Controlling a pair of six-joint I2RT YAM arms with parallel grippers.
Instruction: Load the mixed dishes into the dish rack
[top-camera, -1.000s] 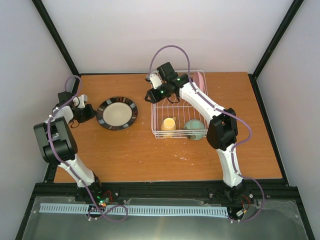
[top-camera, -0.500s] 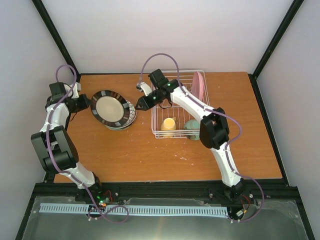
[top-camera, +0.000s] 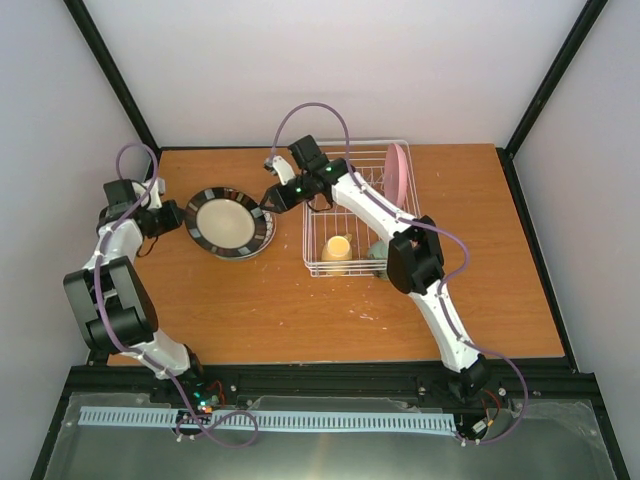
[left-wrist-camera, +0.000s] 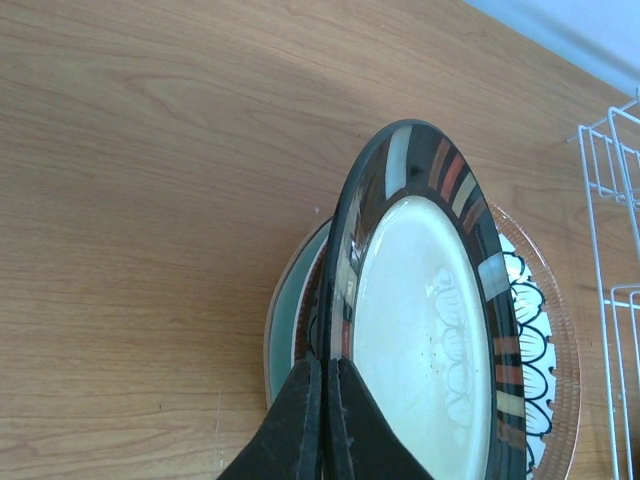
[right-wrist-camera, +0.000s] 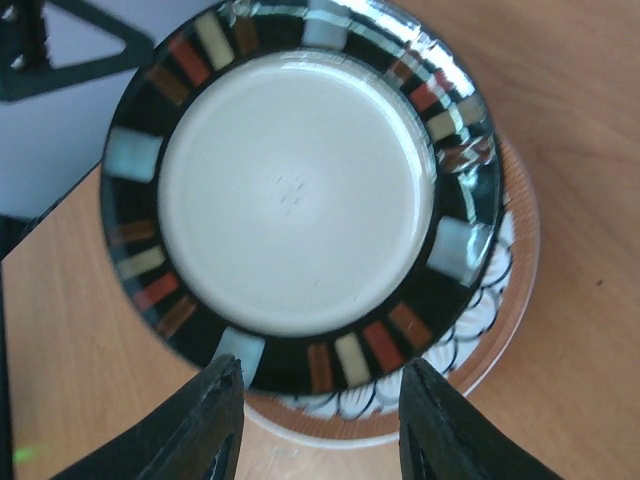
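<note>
Wooden counter (top-camera: 260, 310) carries the white dish rack (top-camera: 345, 272) on the right. In the rack's near end sit the yellow mug (top-camera: 337, 247) and, half hidden by the right arm, the mint bowl (top-camera: 378, 250). Farther back on the left, the left gripper (left-wrist-camera: 325, 365) is clamped on the rim of the dark-rimmed plate (top-camera: 230, 222), tilted up off the teal plate (left-wrist-camera: 285, 330) and petal-patterned plate (left-wrist-camera: 530, 340). The right gripper (right-wrist-camera: 322, 365) stands apart at its opposite edge. The pink plate (top-camera: 398, 172) stands upright at the rack's far end.
</note>
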